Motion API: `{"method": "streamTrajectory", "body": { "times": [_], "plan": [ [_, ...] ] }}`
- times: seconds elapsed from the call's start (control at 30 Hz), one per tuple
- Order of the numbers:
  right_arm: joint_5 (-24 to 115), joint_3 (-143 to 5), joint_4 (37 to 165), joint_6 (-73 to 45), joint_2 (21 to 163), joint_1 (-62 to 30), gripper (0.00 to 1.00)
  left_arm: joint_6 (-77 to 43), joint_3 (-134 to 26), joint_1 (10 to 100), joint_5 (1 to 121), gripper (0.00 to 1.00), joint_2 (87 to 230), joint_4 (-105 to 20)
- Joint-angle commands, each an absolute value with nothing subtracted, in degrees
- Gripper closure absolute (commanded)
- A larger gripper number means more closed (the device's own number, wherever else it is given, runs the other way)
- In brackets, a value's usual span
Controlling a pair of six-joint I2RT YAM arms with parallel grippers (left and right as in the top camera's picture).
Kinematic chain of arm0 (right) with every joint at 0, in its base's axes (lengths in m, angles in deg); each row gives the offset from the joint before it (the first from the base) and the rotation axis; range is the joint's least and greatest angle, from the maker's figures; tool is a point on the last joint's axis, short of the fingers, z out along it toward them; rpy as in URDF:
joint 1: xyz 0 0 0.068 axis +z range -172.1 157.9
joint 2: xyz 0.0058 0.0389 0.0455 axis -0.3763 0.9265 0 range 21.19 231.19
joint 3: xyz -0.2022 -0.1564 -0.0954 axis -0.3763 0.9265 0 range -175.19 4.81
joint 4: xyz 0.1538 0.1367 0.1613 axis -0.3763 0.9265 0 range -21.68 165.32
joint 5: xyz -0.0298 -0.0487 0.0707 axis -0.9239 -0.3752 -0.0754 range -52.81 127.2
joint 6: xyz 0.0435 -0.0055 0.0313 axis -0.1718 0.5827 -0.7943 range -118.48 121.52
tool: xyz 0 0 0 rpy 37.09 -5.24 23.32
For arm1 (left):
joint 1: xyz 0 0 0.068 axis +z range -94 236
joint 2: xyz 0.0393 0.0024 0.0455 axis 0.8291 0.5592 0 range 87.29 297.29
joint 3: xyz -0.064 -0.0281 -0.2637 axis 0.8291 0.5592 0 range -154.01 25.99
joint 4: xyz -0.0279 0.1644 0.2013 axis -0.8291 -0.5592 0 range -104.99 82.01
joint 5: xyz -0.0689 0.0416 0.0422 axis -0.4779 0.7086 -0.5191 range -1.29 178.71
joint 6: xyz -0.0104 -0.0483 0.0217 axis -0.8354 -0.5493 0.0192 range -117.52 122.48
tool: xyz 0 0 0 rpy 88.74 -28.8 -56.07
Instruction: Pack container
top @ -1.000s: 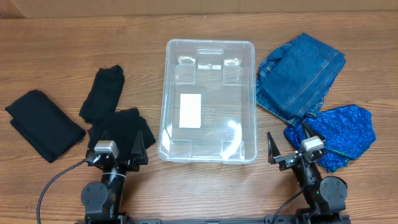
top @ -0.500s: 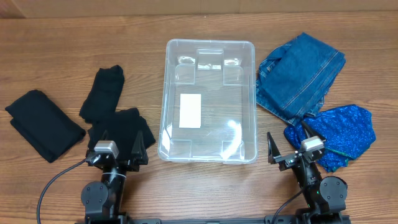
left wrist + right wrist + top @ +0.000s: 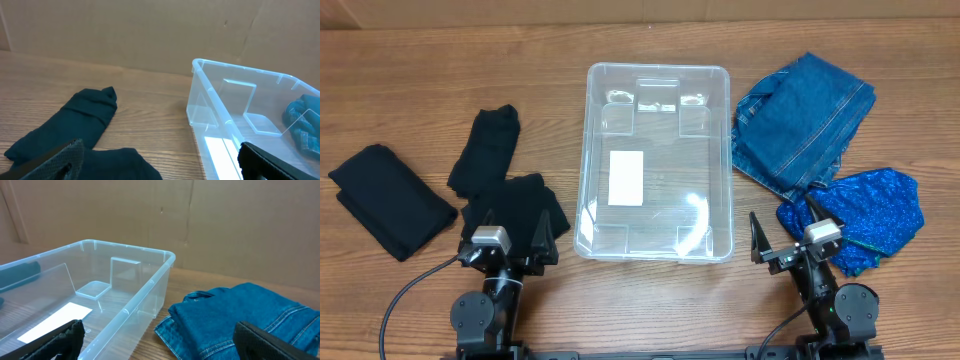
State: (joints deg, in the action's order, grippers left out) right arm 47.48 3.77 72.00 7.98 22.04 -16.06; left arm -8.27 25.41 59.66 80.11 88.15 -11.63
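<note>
Nothing has moved since the earlier frame: arms, clothes and bin all sit in the same spots

Left end effector (image 3: pixel 515 230) is parked at 7 o'clock of the surface (image 3: pixel 410 80), fingers spread wide, released, grasping nothing. Right end effector (image 3: pixel 784 236) is parked at 5 o'clock, also spread and empty

Container (image 3: pixel 657 67) stands at the centre of the surface, open side up, flat on its base. Its long axis runs 12 to 6 o'clock, with the short ends facing 12 and 6 and the near short end between the two arms. White label (image 3: pixel 626 177) on the base runs the same way

Progress: judged at zero. Nothing is inside the container, and the bare base and label show through. All clothes lie outside it:
- folded black cloth (image 3: pixel 390 200) at 9 o'clock, well apart from the bin
- black garment (image 3: pixel 488 150) at 9 o'clock, nearer the bin
- second black piece (image 3: pixel 515 205) at 8 o'clock, just in front of the left end effector
- blue jeans (image 3: pixel 802 120) at 2 o'clock, just beside the bin's right wall
- sparkly blue fabric (image 3: pixel 870 215) at 4 o'clock, next to the right end effector

Left to do, as I judge it: every item needs a pick and a drop in, none started yet
</note>
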Motion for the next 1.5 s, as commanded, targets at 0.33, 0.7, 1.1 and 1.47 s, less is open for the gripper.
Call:
{"method": "streamTrajectory", "body": {
  "times": [0.33,0.7,1.1,1.47],
  "plan": [
    [41.8,4.2,72.1,-10.9,21.6,-15.8,0.00,-11.9,25.4,59.4,79.7,0.00,87.7,-11.8],
    [23.8,-9.4,75.0,-11.9,32.7,-15.8,0.00,-11.3,11.3,59.4,83.1,0.00,93.6,-15.7],
    [24.6,-45.8,92.4,-7.2,76.4,-18.7,0.00,-8.6,-19.3,59.4,85.0,0.00,125.1,-34.1],
    [43.3,-80.3,126.3,-7.2,106.9,-31.2,0.00,-7.8,-38.4,59.4,85.9,0.00,141.6,-52.0]
  ]
}}
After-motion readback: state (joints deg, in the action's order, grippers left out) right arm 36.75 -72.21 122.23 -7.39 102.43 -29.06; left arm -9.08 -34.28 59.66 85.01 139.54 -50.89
